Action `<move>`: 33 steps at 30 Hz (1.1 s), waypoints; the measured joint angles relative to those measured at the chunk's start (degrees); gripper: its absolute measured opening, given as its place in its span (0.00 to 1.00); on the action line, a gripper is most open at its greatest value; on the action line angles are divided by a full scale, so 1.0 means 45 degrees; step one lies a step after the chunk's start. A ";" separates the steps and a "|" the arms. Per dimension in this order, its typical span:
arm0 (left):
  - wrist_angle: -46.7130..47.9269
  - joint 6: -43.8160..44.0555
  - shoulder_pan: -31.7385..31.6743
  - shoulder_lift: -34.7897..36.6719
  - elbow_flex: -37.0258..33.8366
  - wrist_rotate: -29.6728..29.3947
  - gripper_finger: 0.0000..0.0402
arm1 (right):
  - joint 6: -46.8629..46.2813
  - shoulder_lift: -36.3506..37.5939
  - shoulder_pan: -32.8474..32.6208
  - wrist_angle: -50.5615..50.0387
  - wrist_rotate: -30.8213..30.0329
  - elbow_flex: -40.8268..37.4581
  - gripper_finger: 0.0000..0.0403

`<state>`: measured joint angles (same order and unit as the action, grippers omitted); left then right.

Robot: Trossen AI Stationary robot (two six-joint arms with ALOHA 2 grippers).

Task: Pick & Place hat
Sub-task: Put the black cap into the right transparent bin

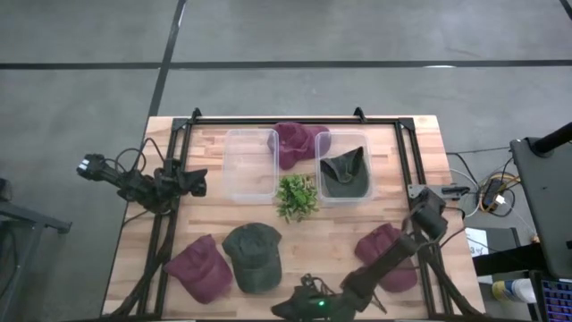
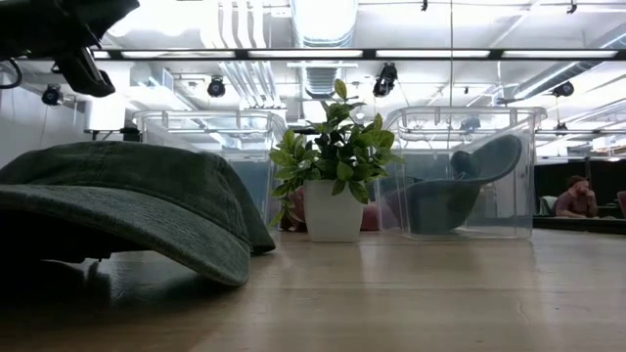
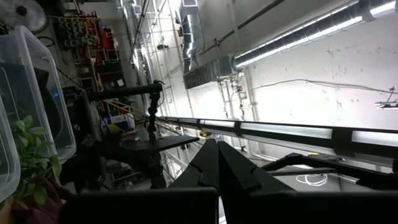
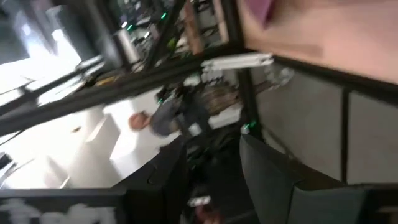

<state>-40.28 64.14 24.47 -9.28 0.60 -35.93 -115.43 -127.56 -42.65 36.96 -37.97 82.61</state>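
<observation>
- Fingers of the left gripper (image 3: 217, 165) are pressed together with nothing between them; that gripper (image 1: 198, 185) hangs at the table's left edge, just beside the empty clear bin (image 1: 251, 165).
- Fingers of the right gripper (image 4: 208, 180) stand apart around empty air; the right arm reaches low along the table's (image 1: 331, 234) near edge, its gripper (image 1: 286, 310) at the picture's bottom, below the green hat (image 1: 253, 256).
- Green hat lies near the front edge, touching a maroon hat (image 1: 200, 266) at front left; in the low view its brim (image 2: 127, 220) fills the left foreground.
- Another maroon hat (image 1: 386, 257) lies front right, partly under the right arm.
- At the back, a third maroon hat (image 1: 298, 143) sits between the two bins, overlapping the empty bin's rim; a dark green hat (image 1: 344, 170) lies inside the right bin (image 1: 344, 191).
- Potted plant (image 1: 297, 197) stands between the bins, toward the table's middle.
- Bare wood lies open between the plant and the front hats.
</observation>
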 joint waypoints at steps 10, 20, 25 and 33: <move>0.0019 -0.0102 0.0000 -0.0005 0.0000 0.0007 0.00 | -0.2002 0.0031 0.0569 -0.4153 0.0198 0.0992 0.56; -0.0006 -0.0106 0.0000 -0.0005 0.0000 0.0012 0.00 | -0.3088 0.0154 0.1134 -0.5617 0.2514 0.0991 0.57; -0.0005 -0.0106 0.0000 -0.0005 0.0000 0.0017 0.00 | -0.3256 0.0159 0.1519 -0.6313 0.2950 0.0991 0.57; -0.0006 -0.0111 0.0000 -0.0005 0.0000 0.0026 0.00 | -0.3601 0.0168 0.1719 -0.7360 0.3827 0.0986 0.57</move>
<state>-40.30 63.64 24.47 -9.30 0.60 -35.81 -131.63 -126.80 -34.92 3.84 -20.74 87.05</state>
